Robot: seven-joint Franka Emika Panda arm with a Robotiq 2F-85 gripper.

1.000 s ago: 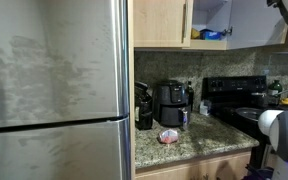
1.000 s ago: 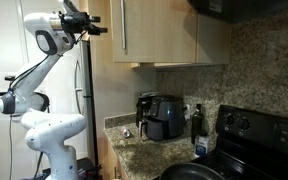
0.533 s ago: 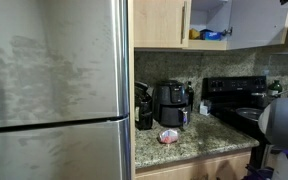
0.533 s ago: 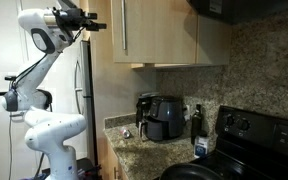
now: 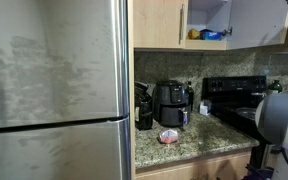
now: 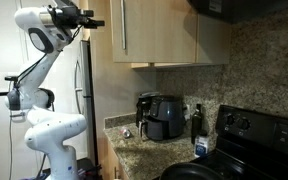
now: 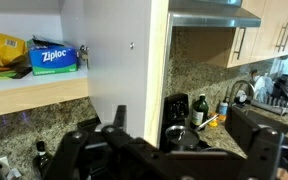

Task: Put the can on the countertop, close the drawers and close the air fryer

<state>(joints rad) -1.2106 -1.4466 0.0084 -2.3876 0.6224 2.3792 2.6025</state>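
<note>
Pinkish-red can [image 5: 168, 136] on granite counter [image 5: 214, 142], just before air fryer [image 5: 172, 103] | end effector [image 7: 169, 150] wide, empty, high above both | open cabinet door [image 7: 114, 60] straight ahead, long axis upright | judged next: swing door shut

In the wrist view the gripper [image 7: 169, 150] is a dark blur along the near bottom edge, which cuts off its lower part. The open cabinet door [image 7: 109, 60] hides no part of the air fryer [image 7: 177, 110]. In an exterior view the robot arm [image 5: 276, 115] is a blurred pale shape cut by the right edge, covering part of the stove [image 5: 229, 92]. The fridge [image 5: 54, 90] runs off the left, top and bottom edges, and the can [image 5: 169, 135] is too small to read any label. In an exterior view a small object [image 6: 126, 132] left of the air fryer is too small to identify, and a dark pan [image 6: 189, 172] is cut by the bottom edge.
</note>
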